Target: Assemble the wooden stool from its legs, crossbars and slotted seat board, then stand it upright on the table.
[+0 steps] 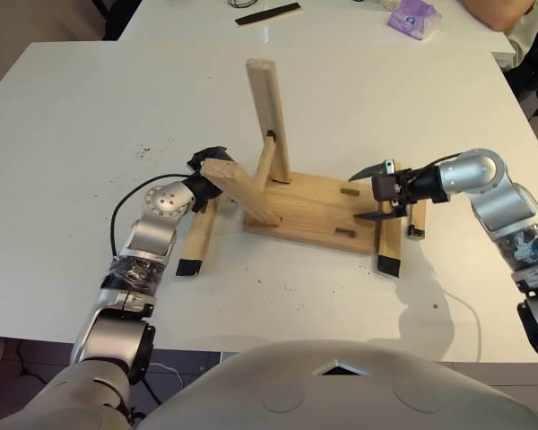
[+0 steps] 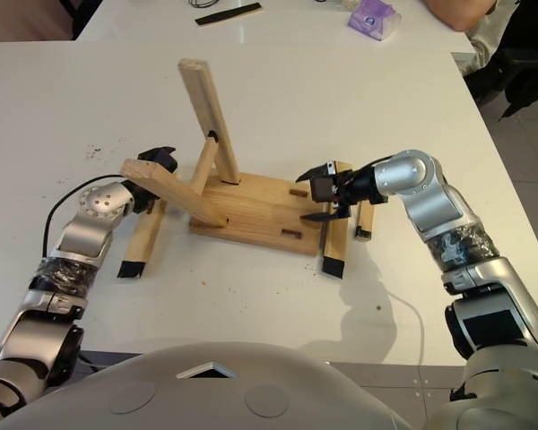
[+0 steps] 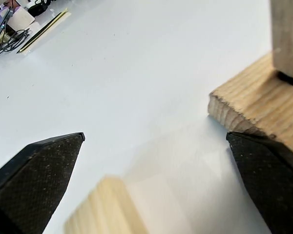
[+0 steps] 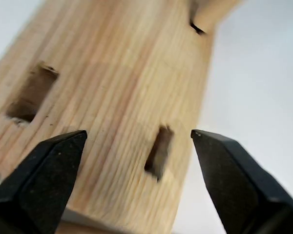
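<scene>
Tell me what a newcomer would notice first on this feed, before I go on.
The seat board lies flat in the middle of the table. At its left end are an upright leg and a leaning leg, with a crossbar between them. The right tool hangs open over the empty slots at the board's right end. Loose legs with black tips lie beside either end.

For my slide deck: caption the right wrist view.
Open right end effector hovers over the seat board's two empty slots.

Looks like a lab workroom: plain white tables, cables, tissue pack.
</scene>
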